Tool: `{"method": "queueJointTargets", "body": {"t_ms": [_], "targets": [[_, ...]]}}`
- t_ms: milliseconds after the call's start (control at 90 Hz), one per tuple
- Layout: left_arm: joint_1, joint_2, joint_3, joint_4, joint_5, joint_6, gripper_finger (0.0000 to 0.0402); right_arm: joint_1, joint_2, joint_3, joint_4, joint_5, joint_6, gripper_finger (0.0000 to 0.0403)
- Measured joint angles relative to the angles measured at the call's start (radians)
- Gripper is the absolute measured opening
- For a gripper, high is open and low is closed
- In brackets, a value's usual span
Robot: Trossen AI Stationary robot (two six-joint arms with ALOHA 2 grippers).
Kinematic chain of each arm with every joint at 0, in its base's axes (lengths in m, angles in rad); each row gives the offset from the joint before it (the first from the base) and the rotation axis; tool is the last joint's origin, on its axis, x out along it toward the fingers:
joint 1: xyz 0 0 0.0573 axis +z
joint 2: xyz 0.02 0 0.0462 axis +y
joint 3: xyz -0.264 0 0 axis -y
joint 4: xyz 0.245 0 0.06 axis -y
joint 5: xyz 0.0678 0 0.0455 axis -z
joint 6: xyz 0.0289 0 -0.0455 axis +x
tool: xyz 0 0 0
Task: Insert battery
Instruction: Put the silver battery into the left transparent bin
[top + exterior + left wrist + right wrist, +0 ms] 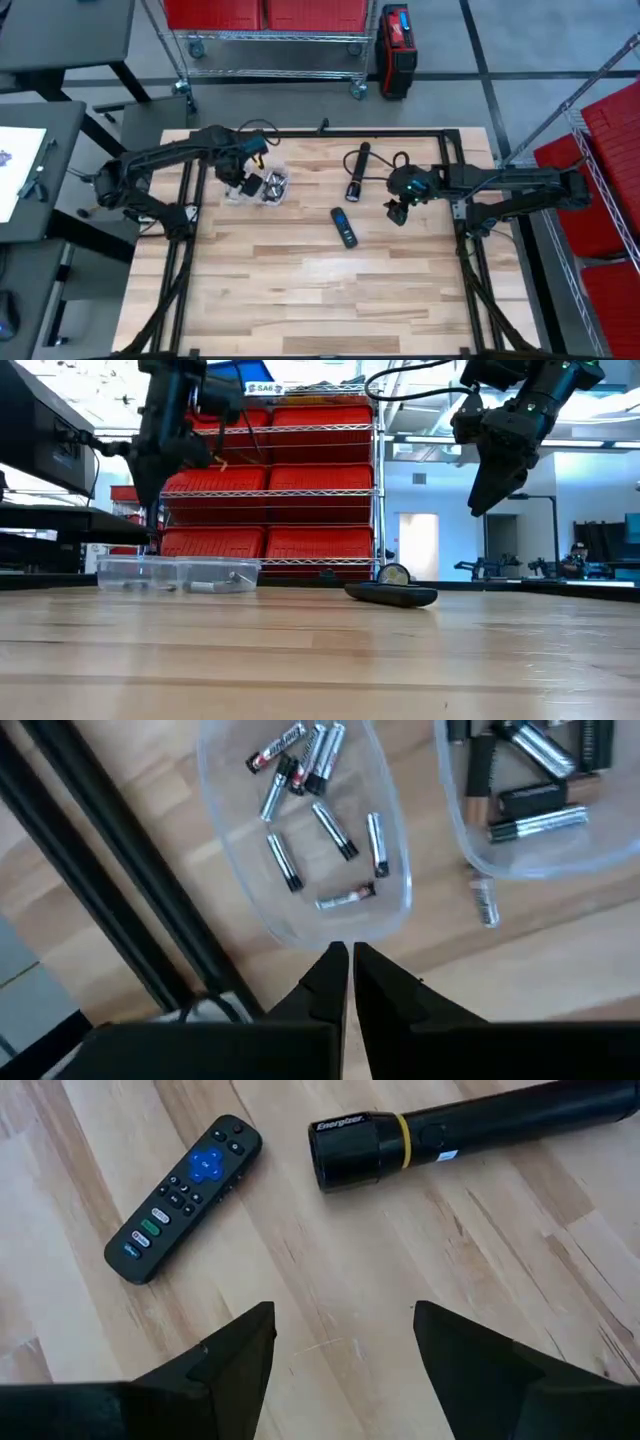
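Observation:
Several small batteries [318,780] lie in a clear tray [395,915] at the table's far left. A second clear tray [470,845] beside it holds larger batteries, and one loose battery [483,903] lies on the wood. My left gripper [347,962] hovers shut above the first tray's edge [240,190], holding nothing. A black flashlight [470,1125] and a black remote [185,1198] lie flat on the table near the middle [344,226]. My right gripper [345,1335] hangs open above bare wood just right of them [398,208].
The black frame rails [190,250] run along the table's left and right sides and its far edge. Beyond the table stand a wire shelf with red bins [270,490] and a red case [396,38]. Bare wood spreads over the table's near half [320,300].

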Motion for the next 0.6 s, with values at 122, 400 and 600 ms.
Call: {"method": "queueJointTargets", "body": {"t_ms": [122,400,600], "targets": [[0.026,0.0,-0.004,0.041,0.026,0.041,0.0004,0.0,0.0,0.0,0.0,0.0,0.0,0.0232],[-0.028,0.0,-0.004,0.194,0.34,0.024,0.0094,-0.002,0.0,0.0,0.0,0.0,-0.001,0.0232],[-0.275,0.002,-0.004,0.36,0.312,-0.159,0.0131,-0.002,0.0,0.0,0.0,0.001,0.008,0.0232]]}}
